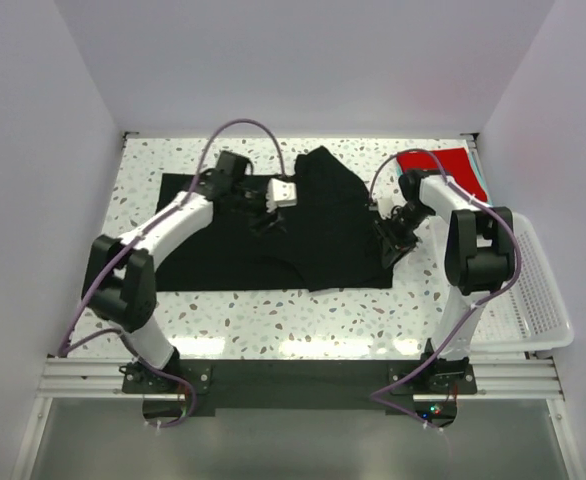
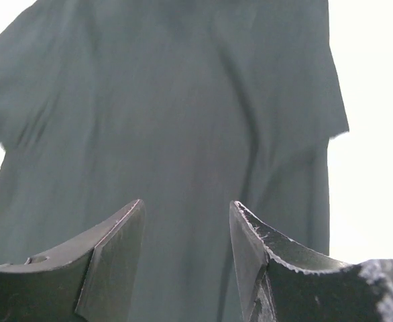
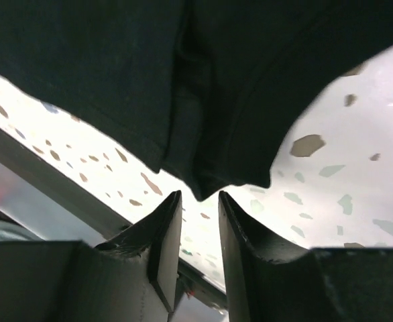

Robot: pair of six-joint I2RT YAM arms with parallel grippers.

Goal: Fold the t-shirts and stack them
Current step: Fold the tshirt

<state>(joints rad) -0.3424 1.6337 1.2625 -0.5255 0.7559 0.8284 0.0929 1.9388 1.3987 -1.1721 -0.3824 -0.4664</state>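
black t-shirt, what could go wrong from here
1. The right gripper sits just off the edge of the black t-shirt, jaws barely apart with no cloth between them. Closing now may catch only the hem or miss it.
2. The left gripper hangs open over wrinkled mid-cloth. A pinch there might bunch the layers and spoil the fold.

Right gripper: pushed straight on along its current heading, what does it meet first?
Probably the black t-shirt, its hem corner just ahead of the right gripper; table beyond. Depth unclear.
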